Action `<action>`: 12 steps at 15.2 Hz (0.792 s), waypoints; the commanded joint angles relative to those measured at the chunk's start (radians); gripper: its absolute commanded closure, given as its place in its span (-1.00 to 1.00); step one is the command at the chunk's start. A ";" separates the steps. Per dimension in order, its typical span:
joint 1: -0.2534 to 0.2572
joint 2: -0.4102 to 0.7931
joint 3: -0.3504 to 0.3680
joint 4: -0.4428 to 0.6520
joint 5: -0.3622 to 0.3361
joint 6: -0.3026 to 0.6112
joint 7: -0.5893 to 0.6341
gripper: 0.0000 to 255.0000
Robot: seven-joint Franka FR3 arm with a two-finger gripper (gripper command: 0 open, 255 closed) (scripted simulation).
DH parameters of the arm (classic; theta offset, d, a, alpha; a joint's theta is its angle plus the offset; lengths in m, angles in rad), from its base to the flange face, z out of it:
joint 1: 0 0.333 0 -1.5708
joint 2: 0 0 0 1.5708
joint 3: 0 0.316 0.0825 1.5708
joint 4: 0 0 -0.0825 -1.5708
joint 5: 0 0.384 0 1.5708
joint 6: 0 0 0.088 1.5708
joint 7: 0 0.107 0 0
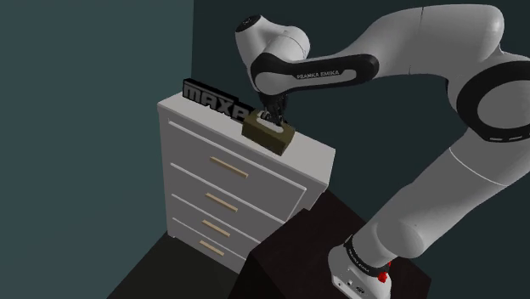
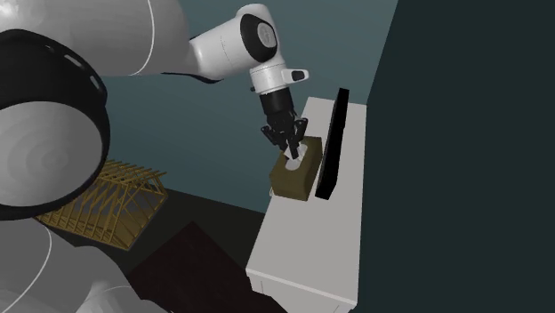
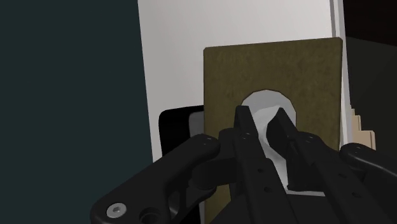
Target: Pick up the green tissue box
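The olive-green tissue box (image 1: 270,138) (image 2: 298,182) (image 3: 267,67) lies on the white dresser (image 1: 306,157) (image 2: 329,240), at the top's front edge. A white tissue (image 3: 264,102) sticks out of its round slot. My black gripper (image 1: 270,119) (image 2: 292,156) (image 3: 262,118) comes straight down onto the box's top. Its fingers stand close together, pinching the tissue at the slot. I cannot tell whether the box is off the dresser top.
A black block-letter sign (image 1: 208,96) (image 2: 331,151) stands right behind the box on the dresser. Dark walls close in behind and beside the dresser. The dark stand (image 1: 297,255) sits next to the drawers. A wooden truss frame (image 2: 107,200) lies on the floor.
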 commanded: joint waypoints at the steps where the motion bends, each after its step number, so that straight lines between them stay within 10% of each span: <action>1: 0.000 -0.011 0.000 0.013 0.003 -0.021 -0.011 1.00; 12: 0.002 -0.031 0.003 0.110 0.008 -0.126 -0.061 1.00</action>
